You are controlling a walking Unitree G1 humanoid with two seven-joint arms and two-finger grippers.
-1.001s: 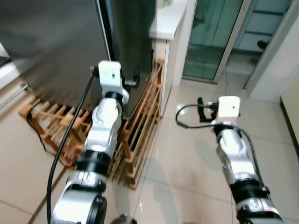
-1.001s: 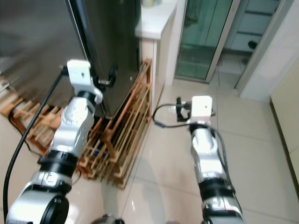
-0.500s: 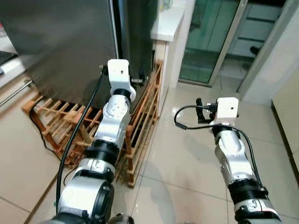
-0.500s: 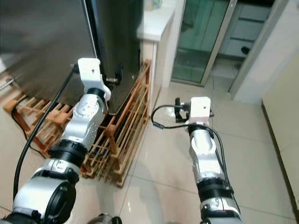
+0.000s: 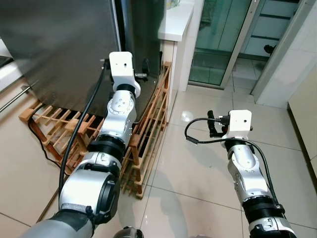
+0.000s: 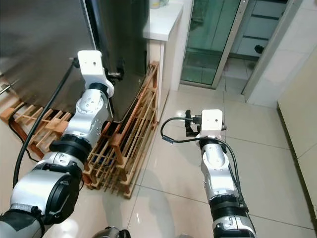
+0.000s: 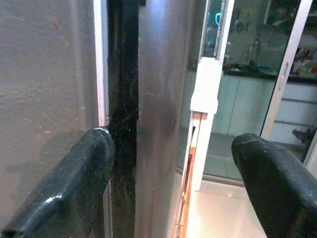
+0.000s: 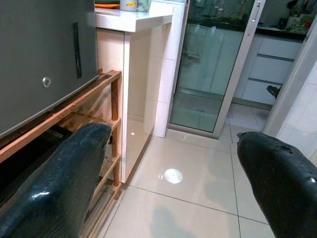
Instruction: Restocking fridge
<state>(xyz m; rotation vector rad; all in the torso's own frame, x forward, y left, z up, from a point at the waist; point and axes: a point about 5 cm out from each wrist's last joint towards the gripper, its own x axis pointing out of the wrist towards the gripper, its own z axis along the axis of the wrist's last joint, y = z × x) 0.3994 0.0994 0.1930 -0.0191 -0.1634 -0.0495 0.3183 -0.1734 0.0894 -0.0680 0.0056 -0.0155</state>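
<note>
The tall steel-grey fridge stands at the upper left on a wooden slatted rack. My left gripper is stretched out to the fridge's front corner and is open. In the left wrist view its fingers straddle the dark seam between the door face and the fridge's side panel, with one finger against the door edge. My right gripper hangs open and empty above the floor tiles to the right, facing the glass sliding door, with the rack and counter to its left.
A white counter adjoins the fridge on its right. Behind it are glass sliding doors. A black cable trails along my left arm. Glossy tiled floor spreads to the right of the rack.
The head view has shifted as I move. My left gripper has stayed at the fridge's front corner. The right arm holds much the same pose.
</note>
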